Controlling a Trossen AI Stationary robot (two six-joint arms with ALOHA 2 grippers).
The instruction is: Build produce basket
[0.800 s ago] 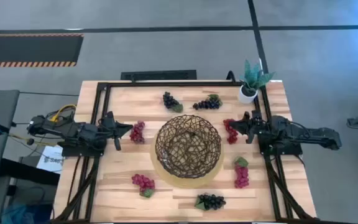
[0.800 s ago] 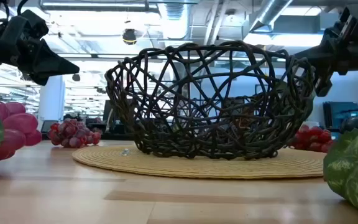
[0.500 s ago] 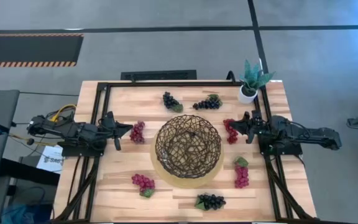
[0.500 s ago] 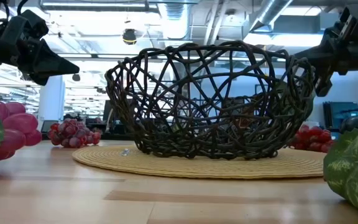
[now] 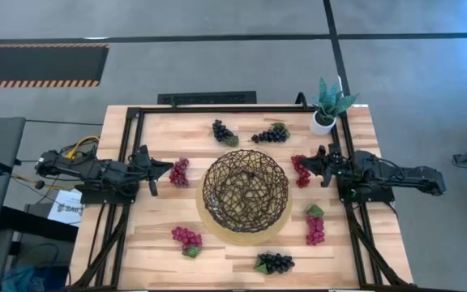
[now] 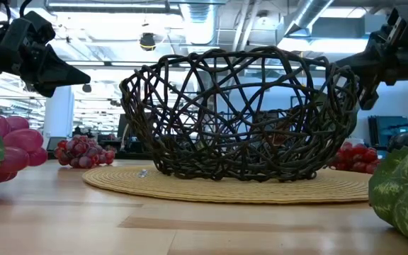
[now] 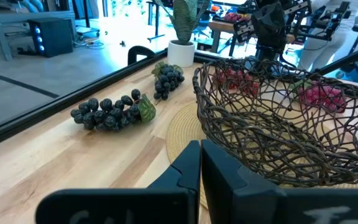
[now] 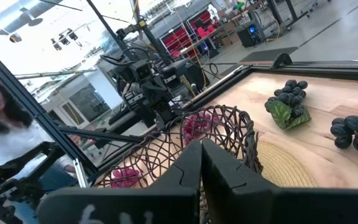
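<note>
Seven grape bunches lie around the basket, none inside. Left gripper, fingers pressed together and empty, hovers just beside a red bunch; right gripper, likewise closed and empty, beside another red bunch.

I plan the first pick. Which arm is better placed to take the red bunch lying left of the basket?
Left. Its shut pincer hangs right beside that red bunch; the right pincer is across the basket.
</note>
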